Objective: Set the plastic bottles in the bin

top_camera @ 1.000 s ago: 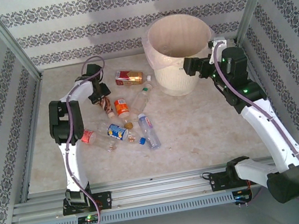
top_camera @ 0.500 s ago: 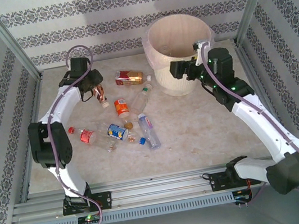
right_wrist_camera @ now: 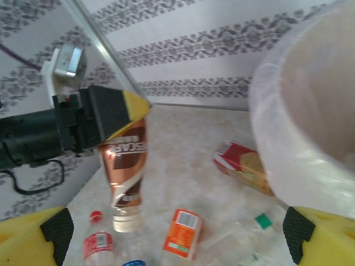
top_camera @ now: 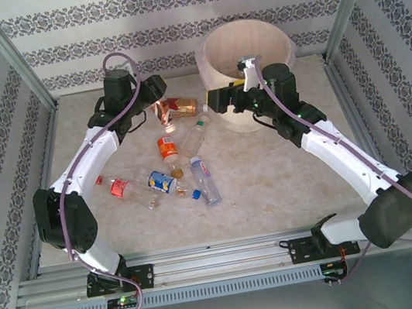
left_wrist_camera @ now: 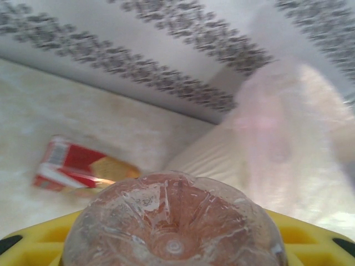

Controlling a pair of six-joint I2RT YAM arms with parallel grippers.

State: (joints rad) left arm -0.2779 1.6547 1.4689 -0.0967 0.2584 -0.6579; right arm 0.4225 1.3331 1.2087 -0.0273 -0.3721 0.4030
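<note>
Left claw [top_camera: 153, 105]: pinching the brown bottle [right_wrist_camera: 127, 177], cap hanging down, its base right up against the wrist camera.
Just changed: a second back this claw was low among the bottles at the far left. Now it's up and swinging right, and the brown bottle is clear of the worktop [top_camera: 273, 183].
Brown bottle now: in the air left of the bin [top_camera: 250, 38], above the red-and-gold box, not yet at the rim.
Right claw [top_camera: 215, 100]: spread wide, nothing in it. It has slid left from the bin's right side across its front and now faces the pile.
Still lying down: the orange-label bottle [top_camera: 167, 146], the blue-label bottle [top_camera: 162, 182] and several others near the middle.
Meaning: one bottle looks on its way, with most of the pile left.
Watch: both claws are close together by the bin, so the carry probably needs height to clear the rim.
</note>
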